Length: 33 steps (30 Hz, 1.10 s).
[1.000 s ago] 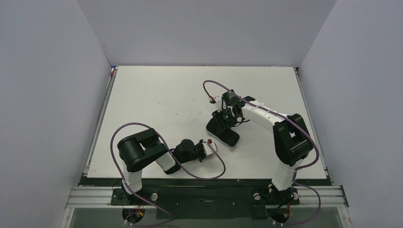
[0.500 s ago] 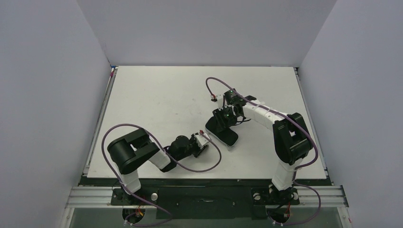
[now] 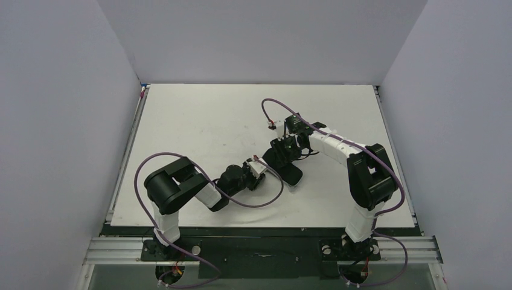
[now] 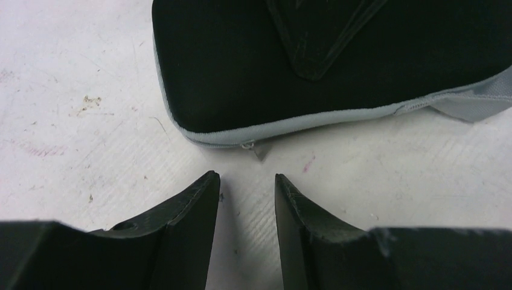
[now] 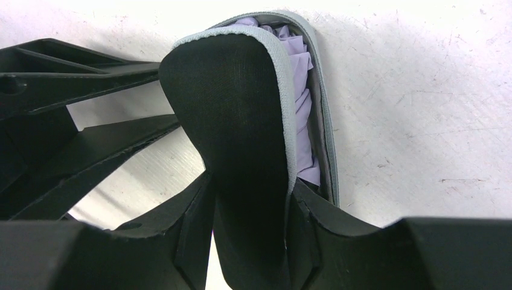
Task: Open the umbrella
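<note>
One umbrella [image 3: 291,174], two robot arms [image 3: 180,188] [image 3: 365,175], one table [image 3: 199,121]

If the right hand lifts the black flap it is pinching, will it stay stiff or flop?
The black flap of the umbrella probably stays fairly stiff: it stands curved beyond the right hand without sagging. The lavender fabric inside is crumpled, so it likely flops loose. The whole thing may slide on the smooth table when pulled.
</note>
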Each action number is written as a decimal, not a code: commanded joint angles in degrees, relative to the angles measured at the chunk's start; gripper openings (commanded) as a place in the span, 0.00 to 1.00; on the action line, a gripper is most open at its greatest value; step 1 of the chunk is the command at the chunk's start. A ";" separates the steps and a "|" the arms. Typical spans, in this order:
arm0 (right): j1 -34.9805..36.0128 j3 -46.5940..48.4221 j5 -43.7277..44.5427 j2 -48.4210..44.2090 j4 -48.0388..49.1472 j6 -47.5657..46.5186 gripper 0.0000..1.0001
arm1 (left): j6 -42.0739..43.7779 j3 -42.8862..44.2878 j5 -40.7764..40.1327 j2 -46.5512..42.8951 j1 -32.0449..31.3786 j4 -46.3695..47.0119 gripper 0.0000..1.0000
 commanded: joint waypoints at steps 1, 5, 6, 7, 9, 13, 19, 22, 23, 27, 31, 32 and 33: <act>1.06 -2.18 1.06 -0.15 -1.40 -0.91 0.00 | 0.40 3.05 0.69 2.65 0.33 2.17 0.37; 1.10 -2.40 1.05 -0.05 -1.32 -0.57 0.00 | 0.81 4.32 1.29 4.83 0.37 3.01 0.39; 1.10 -2.45 0.99 -0.02 -1.29 -0.49 0.00 | 0.86 4.70 1.35 5.12 0.35 3.10 0.40; 1.17 -2.46 0.91 0.00 -1.28 -0.46 0.00 | 0.85 4.96 1.39 5.69 0.33 3.17 0.40; 1.19 -2.42 0.82 0.13 -1.28 -0.43 0.00 | 0.57 5.83 1.02 6.36 0.39 3.03 0.38; 1.35 -2.87 0.29 0.10 -1.33 0.23 0.00 | 0.19 7.47 -0.03 7.01 0.43 2.28 0.22; 1.25 -2.90 -0.21 1.08 -1.29 1.79 0.00 | 0.47 7.27 1.32 6.57 -0.13 2.64 0.00; 0.86 -2.13 -0.86 2.39 -0.93 3.16 0.00 | 0.10 5.89 3.66 6.09 -1.42 3.47 0.00; 0.60 -2.03 -0.93 2.61 -0.46 3.99 0.00 | 0.19 5.51 4.03 5.71 -1.91 4.27 0.00; 0.48 -1.57 -0.98 2.87 1.06 5.55 0.00 | 0.71 3.47 5.73 4.81 -5.21 6.08 0.00; 0.49 -1.24 -0.99 3.17 1.76 6.08 0.00 | 0.18 4.11 6.85 5.42 -8.32 7.04 0.00; 0.49 -1.19 -1.00 3.26 1.91 6.08 0.00 | -0.11 4.40 7.30 5.81 -9.13 7.03 0.00; 0.49 -1.05 -0.95 3.37 1.94 6.08 0.00 | -0.31 5.05 7.47 5.96 -9.50 7.05 0.00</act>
